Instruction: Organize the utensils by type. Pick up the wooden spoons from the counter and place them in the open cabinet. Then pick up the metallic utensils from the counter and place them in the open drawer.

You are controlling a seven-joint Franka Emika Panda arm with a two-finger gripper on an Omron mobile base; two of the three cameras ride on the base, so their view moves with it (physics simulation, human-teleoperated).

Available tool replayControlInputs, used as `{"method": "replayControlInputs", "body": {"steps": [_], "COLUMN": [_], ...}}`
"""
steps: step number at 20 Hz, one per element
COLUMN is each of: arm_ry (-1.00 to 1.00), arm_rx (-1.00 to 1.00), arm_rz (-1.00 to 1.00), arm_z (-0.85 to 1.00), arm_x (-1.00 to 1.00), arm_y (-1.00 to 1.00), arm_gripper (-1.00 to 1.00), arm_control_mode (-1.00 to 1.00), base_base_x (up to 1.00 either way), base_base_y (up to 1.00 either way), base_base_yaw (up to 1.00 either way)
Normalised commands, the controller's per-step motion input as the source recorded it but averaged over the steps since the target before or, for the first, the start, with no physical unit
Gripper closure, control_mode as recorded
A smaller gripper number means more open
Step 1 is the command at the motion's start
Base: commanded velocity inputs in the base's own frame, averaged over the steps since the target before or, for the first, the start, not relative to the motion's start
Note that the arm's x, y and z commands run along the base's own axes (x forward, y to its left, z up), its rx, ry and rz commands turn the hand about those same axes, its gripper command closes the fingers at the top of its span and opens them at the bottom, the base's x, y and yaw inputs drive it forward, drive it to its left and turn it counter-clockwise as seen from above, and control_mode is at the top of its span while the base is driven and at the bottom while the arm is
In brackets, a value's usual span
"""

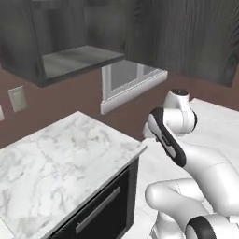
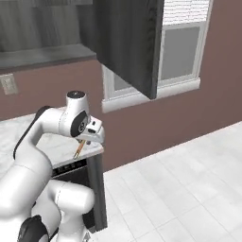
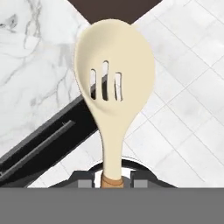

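The hand (image 3: 113, 178) pinches a slotted wooden spoon (image 3: 113, 87) by its tan handle, the pale bowl pointing away, held above the near corner of the white marble surface (image 1: 60, 158). Below lie dark grey base cabinets (image 1: 105, 205) and a pale tiled floor (image 2: 189, 179). Farther off, an open cabinet (image 1: 70, 58) hangs on the brown wall (image 2: 156, 123) beside a window (image 2: 182, 47).

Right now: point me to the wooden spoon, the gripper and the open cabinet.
wooden spoon (image 3: 114, 70), hand view, on the slotted pale bowl.
gripper (image 3: 114, 180), hand view, between the fingertips at the handle.
open cabinet (image 1: 77, 59), left base view, on its bare grey shelf.
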Motion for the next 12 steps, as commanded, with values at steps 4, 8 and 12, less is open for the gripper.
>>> {"method": "replayControlInputs", "body": {"steps": [4,8,12], "arm_ry": [0.0,0.0,0.0], "arm_rx": [0.0,0.0,0.0], "arm_rz": [0.0,0.0,0.0], "arm_z": [0.0,0.0,0.0], "arm_x": [0.0,0.0,0.0], "arm_y": [0.0,0.0,0.0], "arm_gripper": [1.0,1.0,1.0], "arm_control_mode": [1.0,1.0,1.0], "base_base_x": [0.68,0.26,0.04], "base_base_y": [-0.33,-0.41,-0.47], "base_base_yaw": [0.58,0.73,0.72]}}
